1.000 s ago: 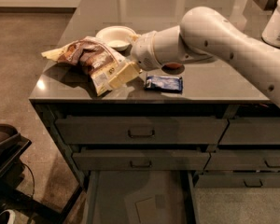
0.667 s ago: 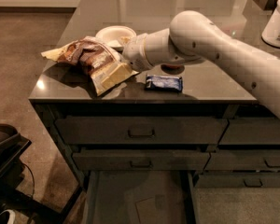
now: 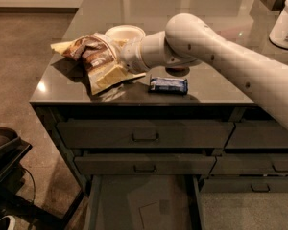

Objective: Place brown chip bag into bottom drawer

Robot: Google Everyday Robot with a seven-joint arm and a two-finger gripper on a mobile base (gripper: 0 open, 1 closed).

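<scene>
The brown chip bag [image 3: 92, 57] lies crinkled on the left front part of the dark counter [image 3: 201, 13], its pale edge pointing toward the front. My gripper [image 3: 119, 60] is at the bag's right side, with the white wrist right behind it. It is mostly hidden against the bag. The bottom drawer [image 3: 116, 201] stands pulled open below the counter's front, its grey inside bare apart from a pale flat patch.
A small blue wrapper [image 3: 168, 85] lies just right of the bag, under my arm. A white bowl [image 3: 125, 32] sits behind the bag. A white container [image 3: 287, 19] stands far right. Two shut drawers [image 3: 145, 136] sit above the open one. Dark equipment [image 3: 4, 163] stands on the floor at left.
My arm has reached further left, bringing the gripper closer against the chip bag. The bag itself has turned and shifted back a little.
</scene>
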